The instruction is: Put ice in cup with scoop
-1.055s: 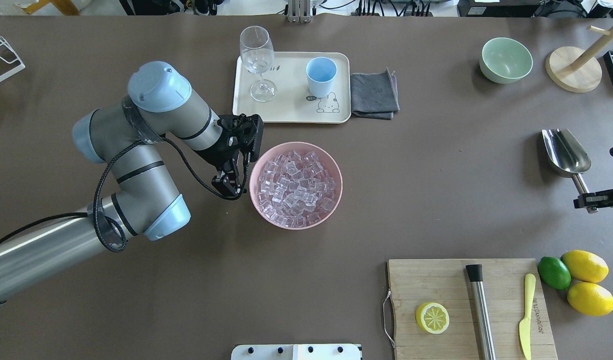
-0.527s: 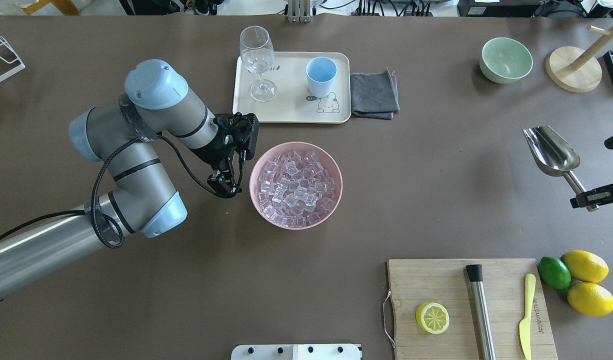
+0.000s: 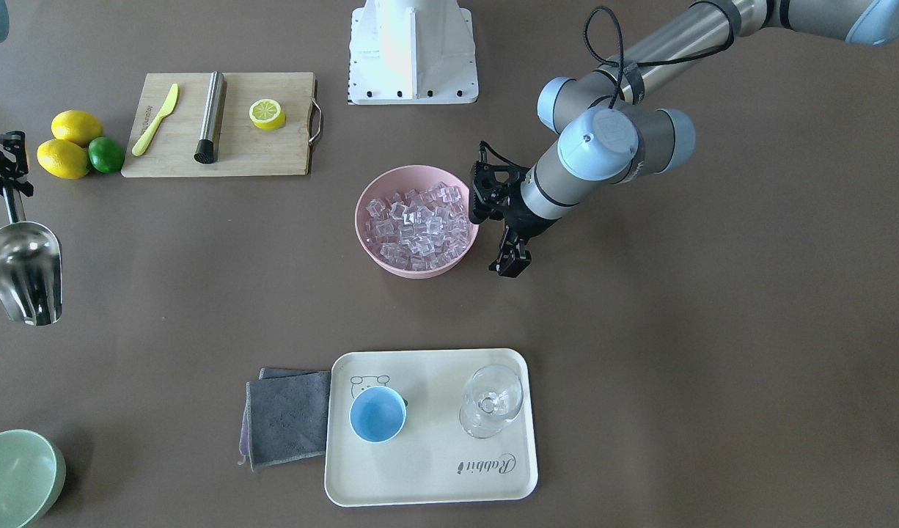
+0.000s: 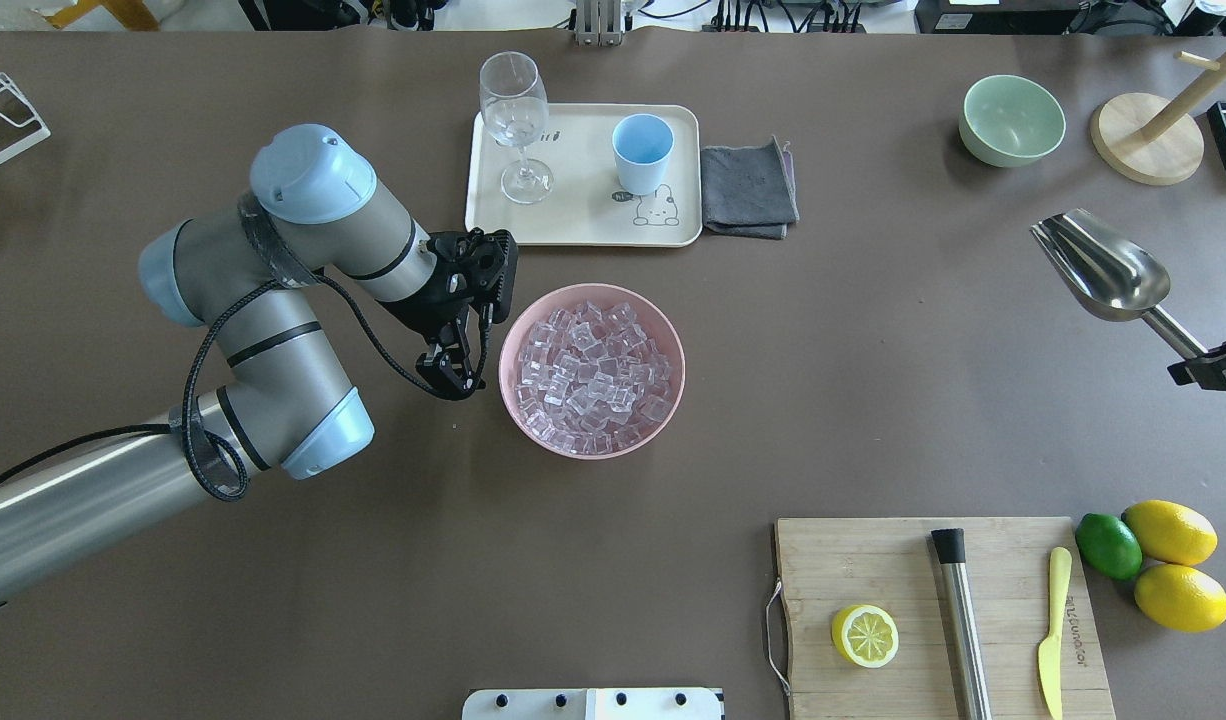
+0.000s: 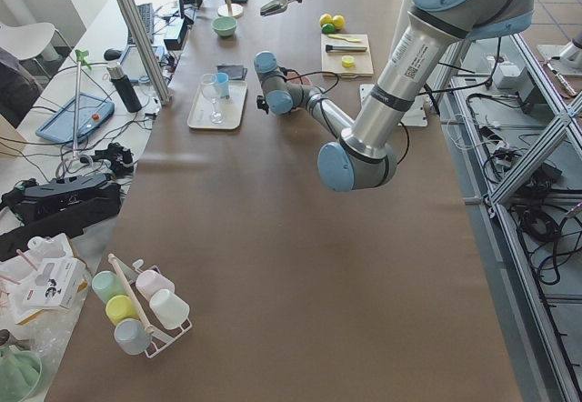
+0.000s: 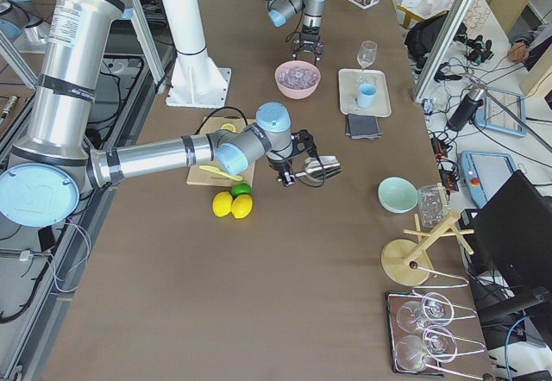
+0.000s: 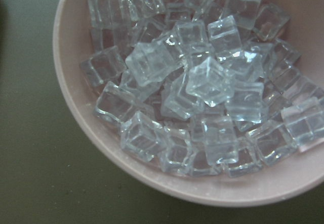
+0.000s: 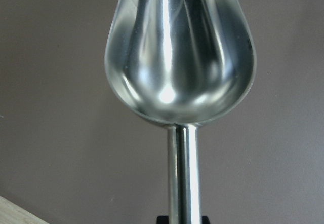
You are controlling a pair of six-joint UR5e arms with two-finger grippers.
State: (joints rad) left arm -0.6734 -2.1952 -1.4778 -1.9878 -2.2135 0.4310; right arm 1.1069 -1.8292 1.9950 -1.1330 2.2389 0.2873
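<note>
The shiny steel scoop hangs above the table at the right edge, trough empty, and also shows in the right wrist view. My right gripper is shut on its handle. The ice fills a pink bowl at mid table and is seen close up in the left wrist view. My left gripper hangs just left of the bowl, apart from its rim, and looks open and empty. The light-blue cup stands upright and empty on a cream tray behind the bowl.
A stemmed glass stands on the tray and a grey cloth lies beside it. A green bowl and a wooden stand are at the far right. A cutting board with a lemon half, steel rod and knife is near right, by lemons.
My right gripper has lifted the scoop and carried it toward the table's far side, with the trough swinging left. The left gripper has barely moved.
</note>
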